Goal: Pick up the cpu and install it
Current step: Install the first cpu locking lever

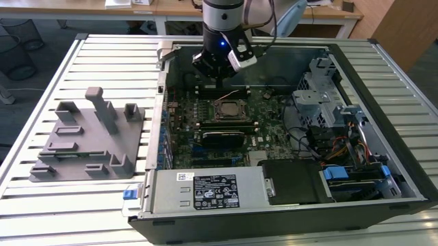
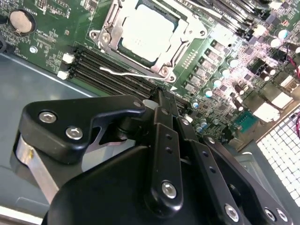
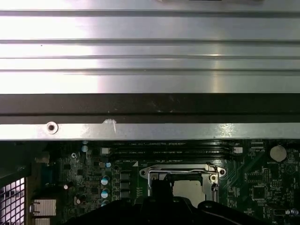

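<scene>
Silvery-white metal marks the cpu (image 2: 146, 32), which in the second wrist view already lies flat inside the square socket frame (image 2: 161, 70) on the green motherboard (image 2: 225, 79), with the frame's bright rim around all its sides. The end effector (image 1: 219, 77) hangs above the board just beyond the socket, toward the far wall of the open computer case (image 1: 383, 169) in the exterior view, so the chip lies forward of and below the fingertips, apart from them and not in their hold. A square chip has no real long axis; its edges run parallel to the frame and to the black memory slots (image 2: 112, 70) beside it. The end effector's black fingers (image 2: 161, 140) appear pressed together with nothing between them, though the tips sit partly behind the linkage, so I judge it closed and empty without being certain. A thin wire lever (image 2: 126, 73) lies along the frame's near edge; whether it is latched is hard to tell. In the first wrist view the cpu (image 3: 190, 189) is partly cut off by the dark body of the end effector. On the slatted metal desk (image 1: 89, 205), a grey plastic fixture (image 1: 85, 138) stands well apart, on the exterior view's left.
</scene>
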{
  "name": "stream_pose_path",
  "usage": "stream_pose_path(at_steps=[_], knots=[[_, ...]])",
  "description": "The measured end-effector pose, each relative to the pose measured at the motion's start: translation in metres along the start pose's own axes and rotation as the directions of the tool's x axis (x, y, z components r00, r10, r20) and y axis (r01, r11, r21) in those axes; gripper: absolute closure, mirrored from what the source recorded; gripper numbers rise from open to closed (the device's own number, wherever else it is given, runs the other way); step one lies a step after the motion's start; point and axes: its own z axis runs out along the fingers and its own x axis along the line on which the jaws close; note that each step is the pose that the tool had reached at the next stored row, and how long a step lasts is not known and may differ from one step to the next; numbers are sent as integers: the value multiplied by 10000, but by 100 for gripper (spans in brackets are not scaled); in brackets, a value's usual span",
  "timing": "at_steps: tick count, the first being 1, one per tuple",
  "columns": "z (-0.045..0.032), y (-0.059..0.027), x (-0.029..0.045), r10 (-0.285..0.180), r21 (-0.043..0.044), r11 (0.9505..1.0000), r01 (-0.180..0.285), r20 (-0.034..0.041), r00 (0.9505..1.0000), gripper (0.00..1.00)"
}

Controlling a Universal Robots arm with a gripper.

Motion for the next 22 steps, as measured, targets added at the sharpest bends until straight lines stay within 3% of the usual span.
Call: stream_pose_path(at_steps=[10, 22], knots=[[91, -4, -25, -149, 16, 9999, 149, -9, 9999, 89], [152, 28, -147, -233, 56, 9997, 233, -14, 9997, 89]])
